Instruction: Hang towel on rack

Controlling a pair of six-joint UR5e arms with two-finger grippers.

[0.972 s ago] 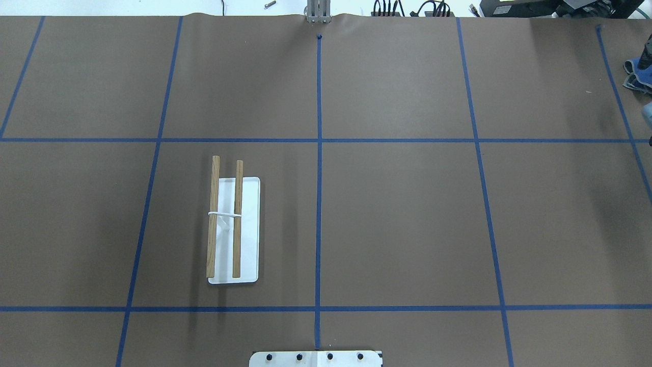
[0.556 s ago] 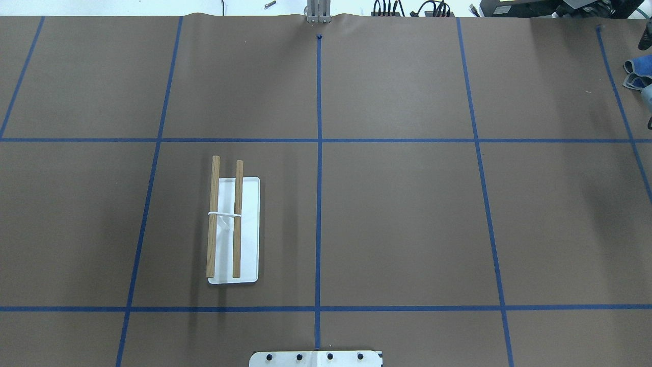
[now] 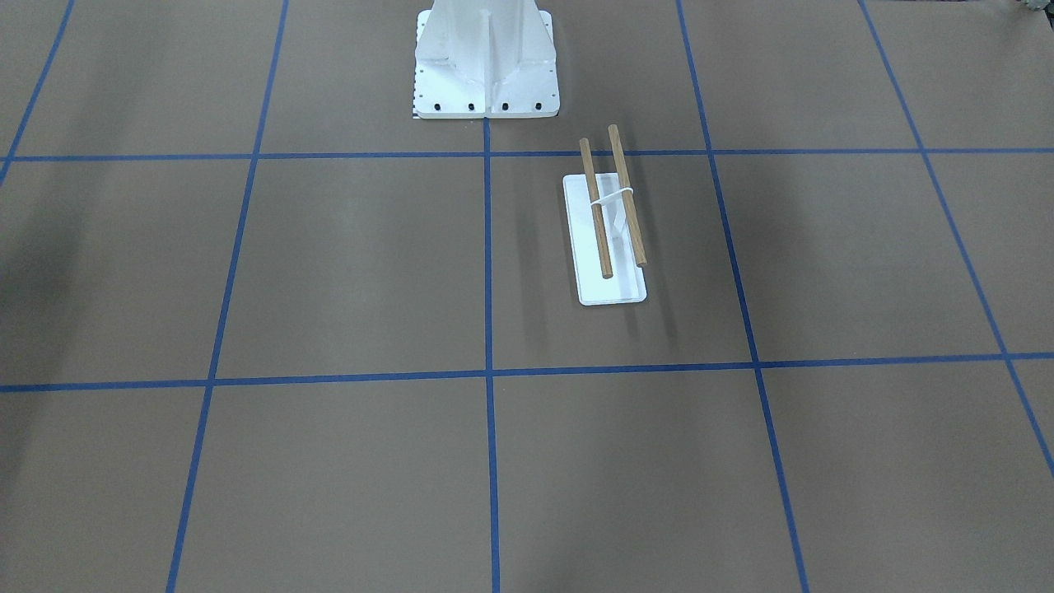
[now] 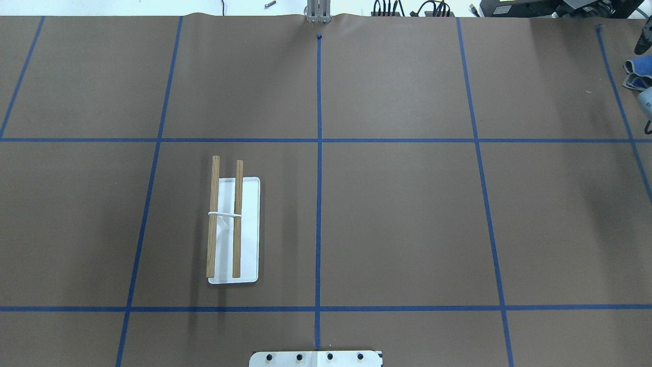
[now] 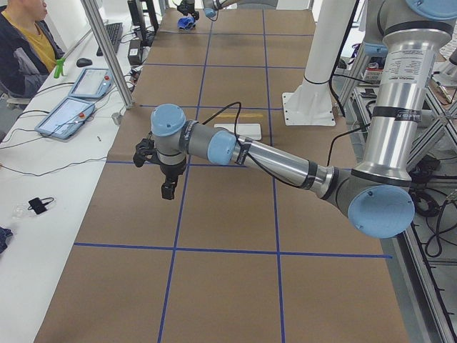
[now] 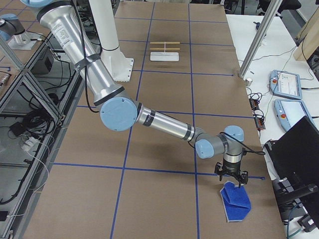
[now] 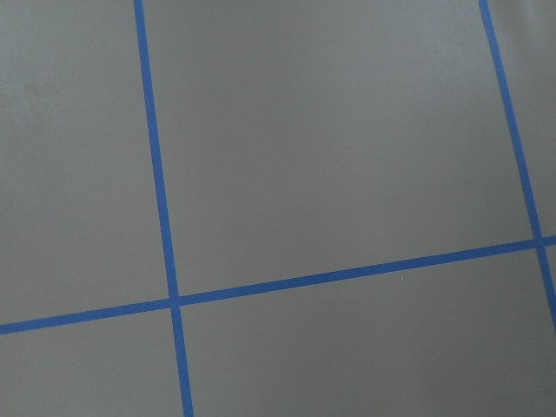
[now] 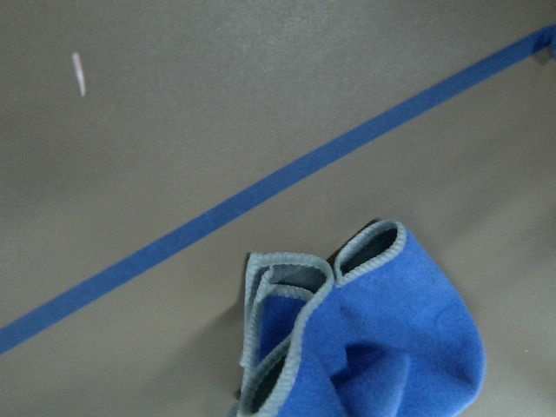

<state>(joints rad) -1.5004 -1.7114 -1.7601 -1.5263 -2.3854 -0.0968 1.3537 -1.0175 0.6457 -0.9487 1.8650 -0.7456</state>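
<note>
The blue towel [image 6: 236,200] lies crumpled on the brown table near its end on the right arm's side. It shows close up in the right wrist view [image 8: 382,339] and at the overhead view's right edge [image 4: 635,74]. My right gripper [image 6: 231,180] hangs just above the towel's edge; it is open. The rack [image 4: 224,219], two wooden dowels over a white base plate, stands bare on the overhead view's left half, right of centre in the front view [image 3: 613,206]. My left gripper [image 5: 168,190] hovers over bare table, far from the rack; it is open.
The white bolted pedestal [image 3: 486,58] stands at the robot's side of the table. Blue tape lines [image 4: 319,153] divide the brown cover into squares. An operator [image 5: 21,43] sits beside a side bench with tablets [image 5: 68,114] and cables.
At the overhead view's right edge the dark part of the right arm has shifted a little up and away, and more of the towel shows. The rack has not moved.
</note>
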